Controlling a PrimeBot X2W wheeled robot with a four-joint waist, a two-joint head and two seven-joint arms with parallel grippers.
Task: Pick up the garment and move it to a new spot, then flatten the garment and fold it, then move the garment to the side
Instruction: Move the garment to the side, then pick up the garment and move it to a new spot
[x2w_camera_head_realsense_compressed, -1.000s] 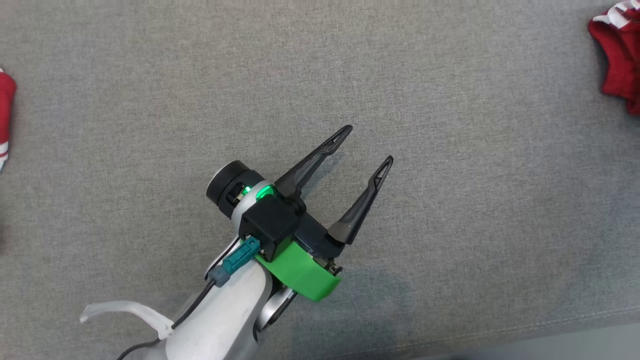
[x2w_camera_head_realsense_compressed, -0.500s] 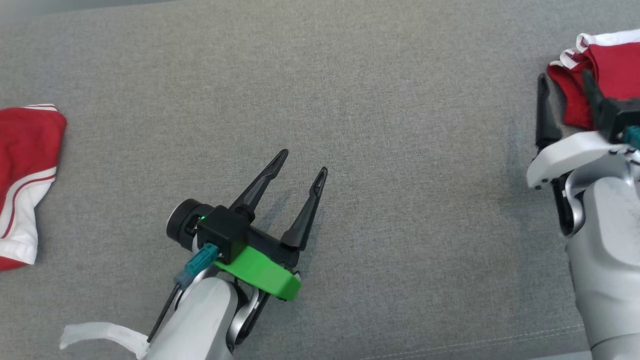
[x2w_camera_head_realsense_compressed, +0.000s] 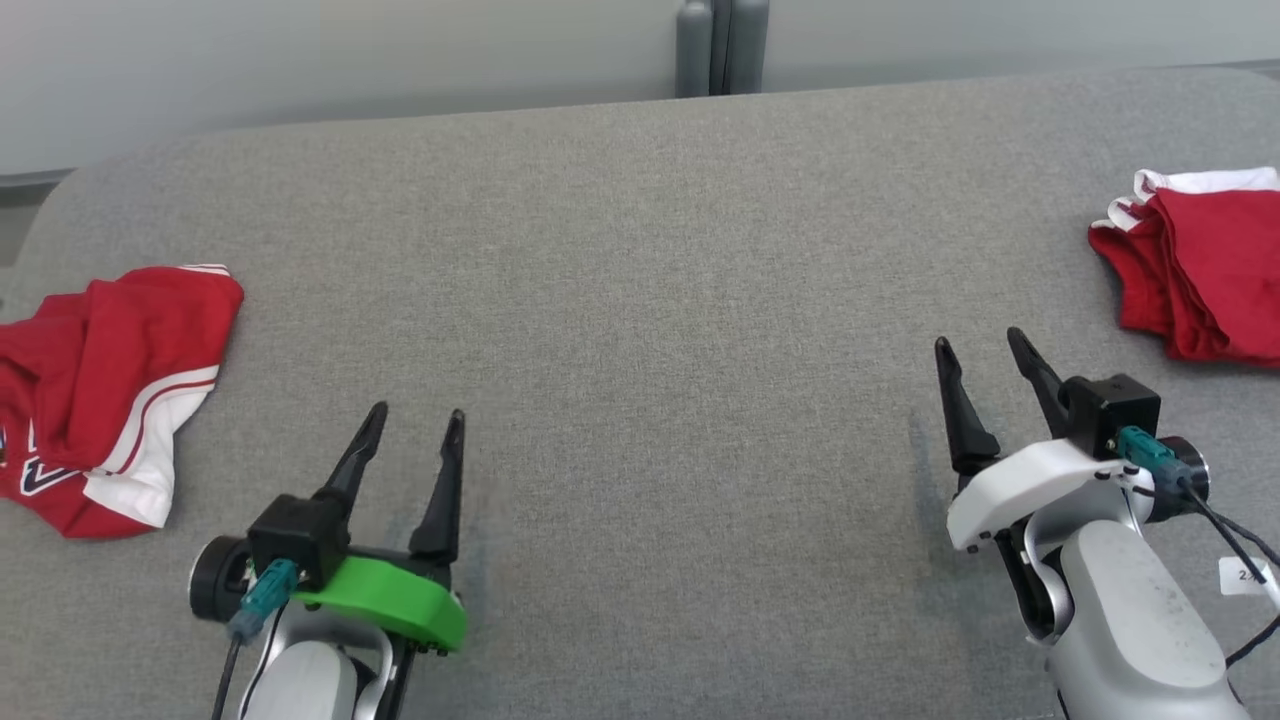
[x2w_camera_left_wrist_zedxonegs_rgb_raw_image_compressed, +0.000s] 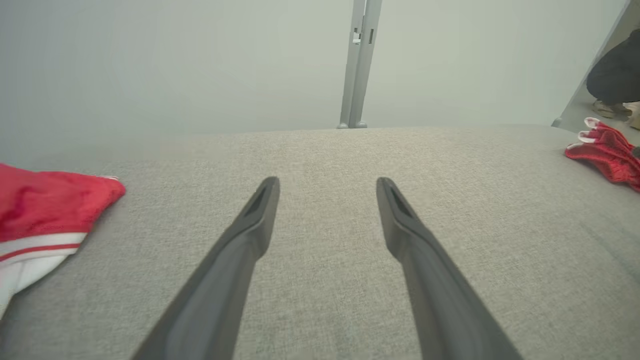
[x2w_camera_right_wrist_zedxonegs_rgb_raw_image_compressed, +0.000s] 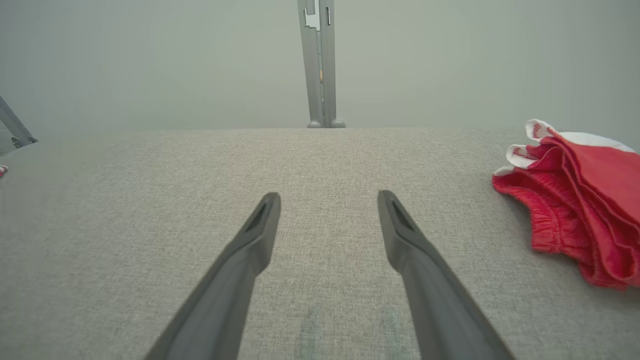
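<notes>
Left gripper (x2w_camera_head_realsense_compressed: 417, 412) and right gripper (x2w_camera_head_realsense_compressed: 978, 338) stood wide and empty over the cushion (x2w_camera_head_realsense_compressed: 640, 300). Garment (x2w_camera_head_realsense_compressed: 110, 380) lay crumpled at 9 o'clock, a folded pile (x2w_camera_head_realsense_compressed: 1200, 270) at 2 o'clock; both being red, the wrong one might be seized.

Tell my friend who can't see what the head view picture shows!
The left gripper and right gripper, both open and empty, point forward over a grey fabric surface. A rumpled red-and-white garment lies at the far left, and a folded red garment at the far right.
</notes>
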